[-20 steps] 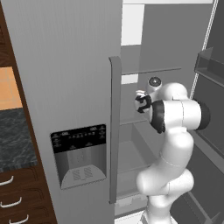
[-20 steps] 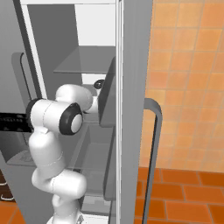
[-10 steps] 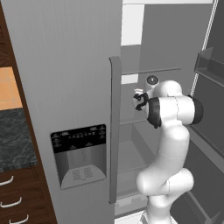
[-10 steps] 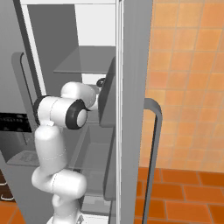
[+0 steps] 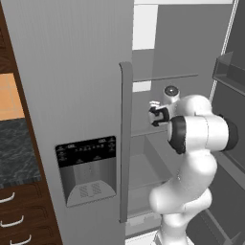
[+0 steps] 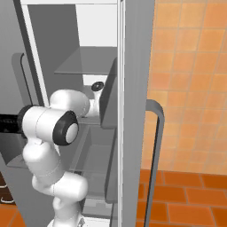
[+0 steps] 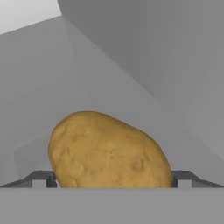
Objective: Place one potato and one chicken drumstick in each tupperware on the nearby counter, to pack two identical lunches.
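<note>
Compared with a second ago, our arm's elbow has drawn back a little from the fridge while the wrist reaches into the open compartment, so the tool (image 5: 154,115) has crept back toward the fridge's opening.

From the hand camera, the potato (image 7: 107,151) sits right between the two dark finger tips, one at each side of it. The tool stands fully spread and grasps nothing yet; we cannot tell whether either tip already touches the skin.

We judge the potato to be firm and fairly heavy for its size, not fragile, with a dry skin that should give decent friction (though its rounded, lumpy shape may roll or squirt out of a pinch). Our best hold looks to be across the narrow waist of the oval, near its middle, tips low enough to sit past the widest bulge. A steady squeeze should do; crushing is no worry.
</note>
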